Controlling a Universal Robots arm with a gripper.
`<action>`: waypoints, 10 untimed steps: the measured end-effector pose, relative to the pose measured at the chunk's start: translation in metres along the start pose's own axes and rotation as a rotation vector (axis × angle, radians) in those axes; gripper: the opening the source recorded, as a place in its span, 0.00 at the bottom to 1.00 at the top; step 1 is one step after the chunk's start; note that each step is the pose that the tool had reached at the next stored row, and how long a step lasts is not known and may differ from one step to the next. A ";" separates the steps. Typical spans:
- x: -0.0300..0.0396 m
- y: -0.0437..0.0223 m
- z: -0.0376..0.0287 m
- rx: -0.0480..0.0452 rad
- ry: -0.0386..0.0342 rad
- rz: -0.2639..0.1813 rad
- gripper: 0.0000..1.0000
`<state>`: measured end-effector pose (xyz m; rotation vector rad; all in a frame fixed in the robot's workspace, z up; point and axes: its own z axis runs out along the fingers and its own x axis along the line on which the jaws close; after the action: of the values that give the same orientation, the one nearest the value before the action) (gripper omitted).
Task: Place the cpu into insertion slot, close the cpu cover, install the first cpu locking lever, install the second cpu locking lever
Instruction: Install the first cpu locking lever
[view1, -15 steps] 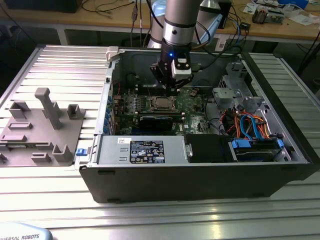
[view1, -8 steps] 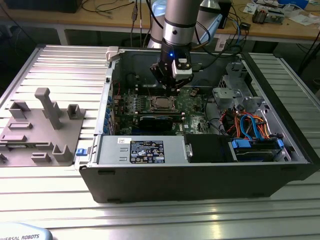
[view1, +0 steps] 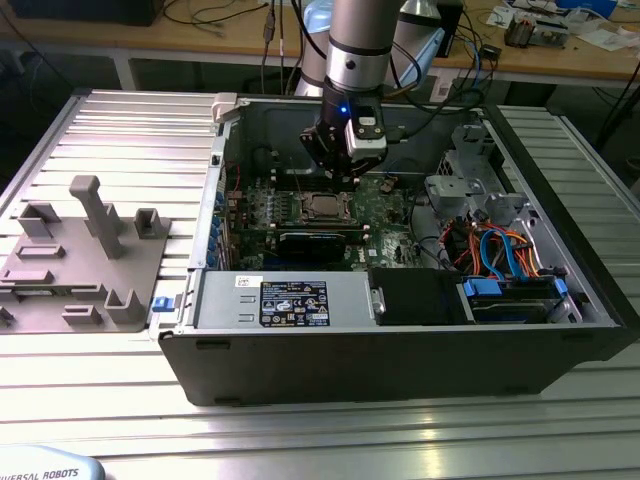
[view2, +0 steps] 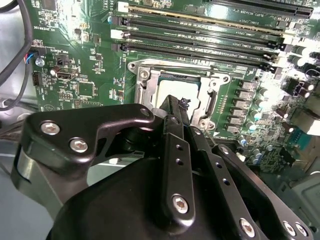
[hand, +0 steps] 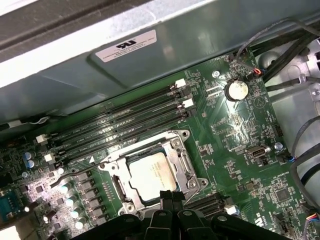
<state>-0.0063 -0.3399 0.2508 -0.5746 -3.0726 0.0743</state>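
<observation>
The cpu (hand: 151, 175), a flat square chip with a silver-grey top, lies in the insertion slot (hand: 182, 135) on the green motherboard (hand: 235, 130). The cpu cover (hand: 176, 159), a silver frame, lies flat around the chip (view2: 172, 90). My gripper (hand: 169, 196) hangs just above one edge of the socket, its black fingers pressed together with nothing between them. In the exterior view the gripper (view1: 345, 168) hovers over the socket (view1: 325, 207) inside the open computer case. How the locking levers stand I cannot tell.
Black memory slots (hand: 120, 122) run along one side of the socket. A coin battery (hand: 236, 90) and loose cables (hand: 280, 45) lie nearby. In the exterior view a power supply (view1: 290, 300) and drive bay with orange and blue cables (view1: 500, 250) sit inside the case, and grey fixtures (view1: 90, 250) lie at that view's left.
</observation>
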 end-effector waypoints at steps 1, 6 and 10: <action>0.0000 0.0000 0.0000 0.0000 -0.0002 -0.003 0.11; 0.0000 0.0000 0.0000 -0.0051 0.0001 -0.038 0.11; 0.0000 0.0000 0.0000 -0.0157 0.0030 -0.060 0.11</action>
<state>-0.0064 -0.3399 0.2507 -0.4823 -3.0874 0.0487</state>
